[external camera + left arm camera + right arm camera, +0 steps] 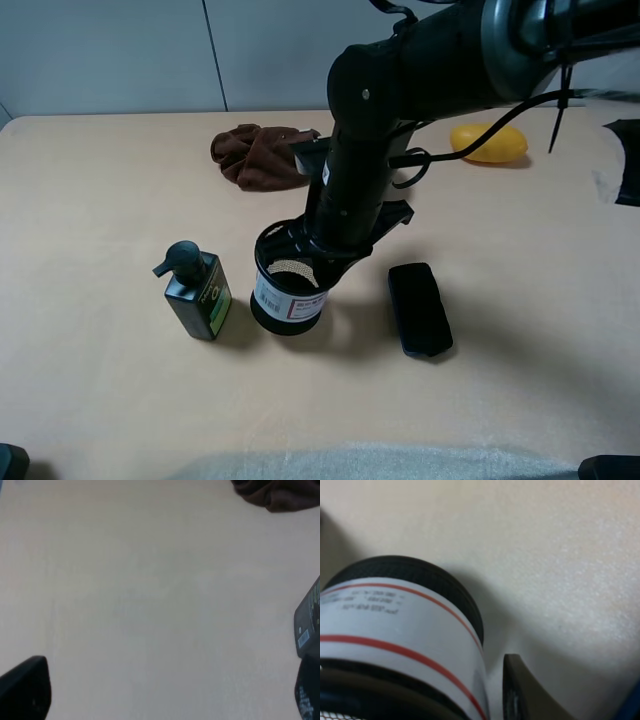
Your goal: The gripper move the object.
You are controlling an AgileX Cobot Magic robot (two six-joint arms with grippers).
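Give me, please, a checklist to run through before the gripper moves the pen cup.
1. Right gripper positioned at the pen cup rim: ok.
2. Grip closed on the cup: cannot tell.
3. Cup standing upright on the table: no, it is tilted.
4. Pump bottle not touching the cup: ok, though it stands close.
5. Black case lying apart on the other side: ok.
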